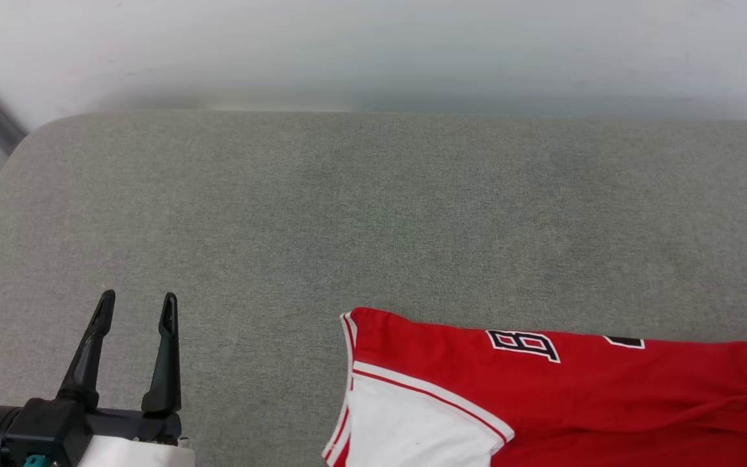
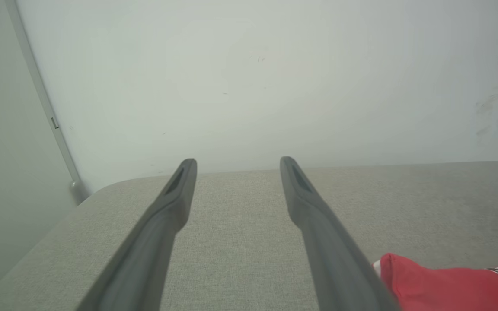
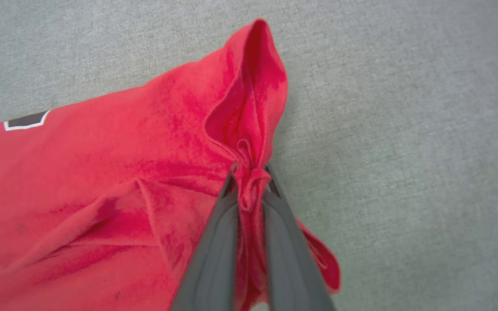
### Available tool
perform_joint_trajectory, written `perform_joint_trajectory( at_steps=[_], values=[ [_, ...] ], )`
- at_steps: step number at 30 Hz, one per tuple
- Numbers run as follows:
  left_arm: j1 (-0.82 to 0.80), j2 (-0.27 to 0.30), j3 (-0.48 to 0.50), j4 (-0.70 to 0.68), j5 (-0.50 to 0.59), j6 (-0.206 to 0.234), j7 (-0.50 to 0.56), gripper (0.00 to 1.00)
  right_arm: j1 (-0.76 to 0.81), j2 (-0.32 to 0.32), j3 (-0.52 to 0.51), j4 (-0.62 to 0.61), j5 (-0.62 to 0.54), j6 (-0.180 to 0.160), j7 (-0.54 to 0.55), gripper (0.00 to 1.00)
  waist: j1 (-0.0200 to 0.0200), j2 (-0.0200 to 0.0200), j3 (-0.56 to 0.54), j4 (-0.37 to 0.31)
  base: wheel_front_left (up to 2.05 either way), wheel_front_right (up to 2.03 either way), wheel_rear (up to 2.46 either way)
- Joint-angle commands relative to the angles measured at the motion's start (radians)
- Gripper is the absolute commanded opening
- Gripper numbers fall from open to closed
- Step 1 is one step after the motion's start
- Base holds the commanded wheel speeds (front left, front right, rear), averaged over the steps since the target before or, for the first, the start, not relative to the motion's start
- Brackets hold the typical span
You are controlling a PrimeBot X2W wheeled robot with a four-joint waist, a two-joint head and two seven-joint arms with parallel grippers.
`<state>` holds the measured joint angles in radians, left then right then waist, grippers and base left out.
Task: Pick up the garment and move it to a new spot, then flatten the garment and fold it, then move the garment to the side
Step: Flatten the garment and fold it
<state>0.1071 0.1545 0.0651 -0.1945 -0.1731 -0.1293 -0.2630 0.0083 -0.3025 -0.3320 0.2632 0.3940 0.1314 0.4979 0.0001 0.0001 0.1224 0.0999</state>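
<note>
From the head view, the shirt (image 1: 542,395) lies flat at the near right of the grey cushion (image 1: 373,214). The left gripper (image 1: 139,298) hovers well apart from it, its 2 fingers spread. One whole black character (image 1: 522,346) shows, a B or an 8, and part of a second.

The left wrist view shows the left gripper (image 2: 236,166) empty and a shirt corner (image 2: 439,280) beside it.

In the right wrist view, the right gripper (image 3: 251,175) pinches a small red fold. So thin a bite could slip once the shirt's weight hangs from it.
</note>
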Motion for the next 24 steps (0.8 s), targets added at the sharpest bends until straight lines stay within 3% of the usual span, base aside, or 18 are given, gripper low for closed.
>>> perform_joint_trajectory(
  at_steps=[1, 10, 19, 24],
  values=[
    [0.003, 0.005, -0.001, 0.0, -0.004, -0.001, -0.002, 1.0, -0.016, -0.01, -0.009, 0.001, -0.008, -0.002, -0.004, 0.0, -0.0001, -0.0001, -0.001, -0.002, 0.0, 0.0, 0.0],
    [0.026, -0.005, 0.0, 0.01, -0.006, -0.001, -0.002, 1.0, 0.018, 0.006, 0.036, -0.093, 0.013, -0.001, 0.048, 0.0, -0.0001, -0.0001, -0.041, -0.019, 0.0, 0.0, 0.0],
    [0.053, -0.013, -0.012, 0.02, -0.014, -0.001, -0.002, 1.0, 0.116, 0.057, 0.213, -0.314, 0.059, -0.001, 0.198, 0.0, -0.0001, -0.0001, -0.09, -0.021, 0.0, 0.0, 0.0],
    [0.061, -0.019, -0.013, 0.023, -0.013, -0.001, -0.002, 1.0, 0.13, 0.13, 0.307, -0.39, 0.078, -0.001, 0.251, 0.0, -0.0001, -0.0001, -0.109, -0.007, 0.0, 0.0, 0.0]
  ],
)
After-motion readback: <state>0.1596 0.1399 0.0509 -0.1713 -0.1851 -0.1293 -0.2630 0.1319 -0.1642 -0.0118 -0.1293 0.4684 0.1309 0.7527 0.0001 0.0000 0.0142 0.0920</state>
